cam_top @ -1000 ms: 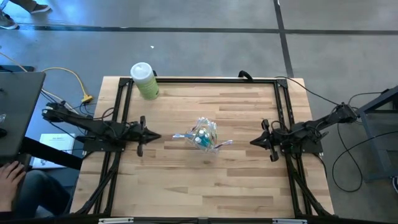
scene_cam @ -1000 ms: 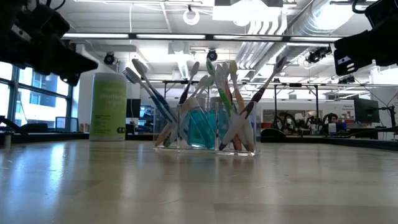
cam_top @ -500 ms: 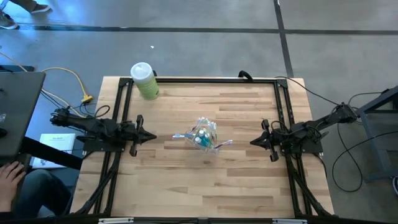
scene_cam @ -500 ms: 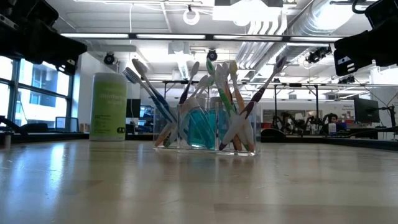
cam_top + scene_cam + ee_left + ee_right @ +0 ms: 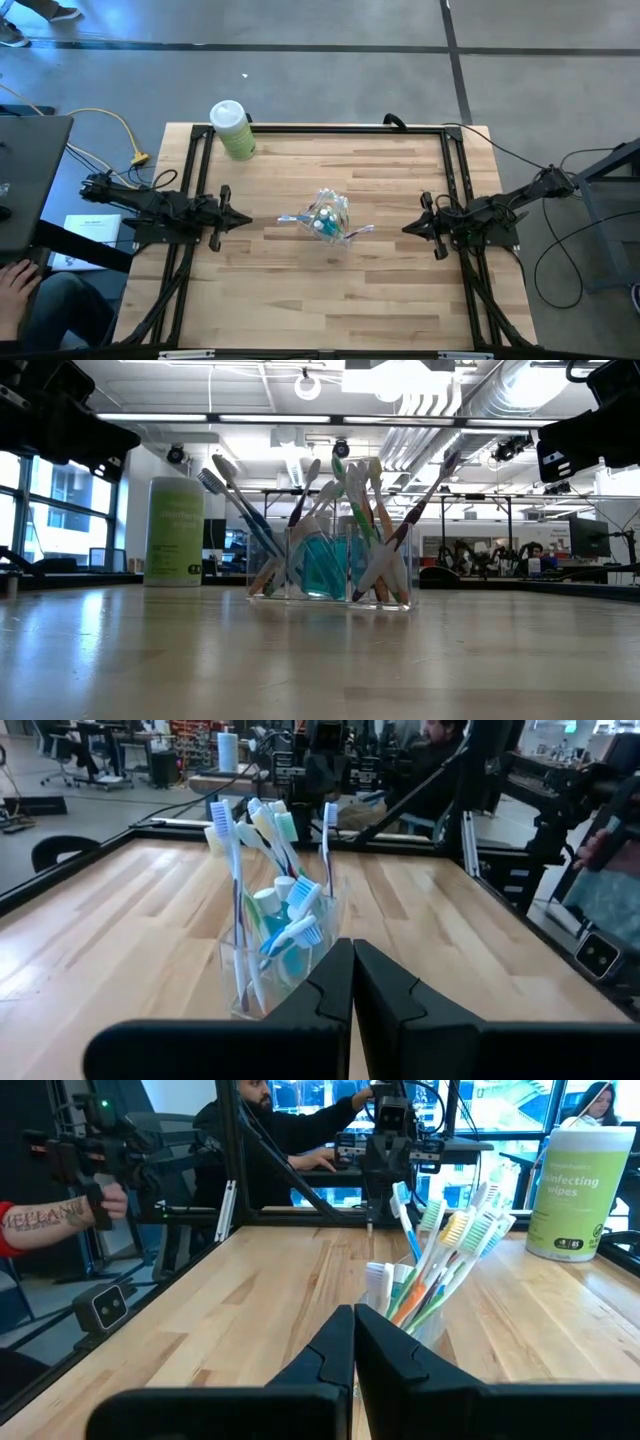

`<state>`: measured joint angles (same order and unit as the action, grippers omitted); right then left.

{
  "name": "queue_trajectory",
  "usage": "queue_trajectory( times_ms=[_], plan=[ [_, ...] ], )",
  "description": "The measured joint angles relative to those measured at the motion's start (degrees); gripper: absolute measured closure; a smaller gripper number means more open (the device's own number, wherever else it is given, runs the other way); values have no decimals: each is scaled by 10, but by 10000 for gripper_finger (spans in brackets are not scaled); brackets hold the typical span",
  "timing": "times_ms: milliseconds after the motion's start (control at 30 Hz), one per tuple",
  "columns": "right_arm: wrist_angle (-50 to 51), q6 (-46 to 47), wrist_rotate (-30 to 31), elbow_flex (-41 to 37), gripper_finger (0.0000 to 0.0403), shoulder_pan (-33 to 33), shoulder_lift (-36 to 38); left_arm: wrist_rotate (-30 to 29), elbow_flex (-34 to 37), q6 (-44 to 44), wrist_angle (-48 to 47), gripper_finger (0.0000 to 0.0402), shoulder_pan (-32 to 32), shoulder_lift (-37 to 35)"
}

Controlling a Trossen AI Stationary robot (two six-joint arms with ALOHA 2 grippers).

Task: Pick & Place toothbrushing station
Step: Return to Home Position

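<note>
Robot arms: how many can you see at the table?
2. The left arm reaches in from the table's left edge, the right arm from its right edge. The left gripper and right gripper, fingers shut, face the toothbrush organizer in the middle.

Light falls evenly from overhead on the worktop [image 5: 330,290], and the shadows beside the arms are soft and faint. From table height the ceiling strip lights [image 5: 260,418] and the windows [image 5: 60,510] burn bright behind, so the left arm [image 5: 60,420] and right arm [image 5: 590,430] read as black silhouettes. A pale sheen lies across the near boards. The clear organizer [image 5: 330,565] catches small highlights. In the right wrist view, bright panes [image 5: 300,1092] glare at the back of the room.
</note>
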<state>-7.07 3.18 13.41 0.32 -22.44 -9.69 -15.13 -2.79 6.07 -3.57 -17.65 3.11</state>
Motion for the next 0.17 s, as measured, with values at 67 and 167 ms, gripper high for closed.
queue_trajectory(
  times_ms=[67,167],
  plan=[
    [0,0,0,0,400,0,0,0,1,9,17,399,0,0],
    [0,0,0,0,400,0,0,0,5,12,60,399,0,0]
  ],
)
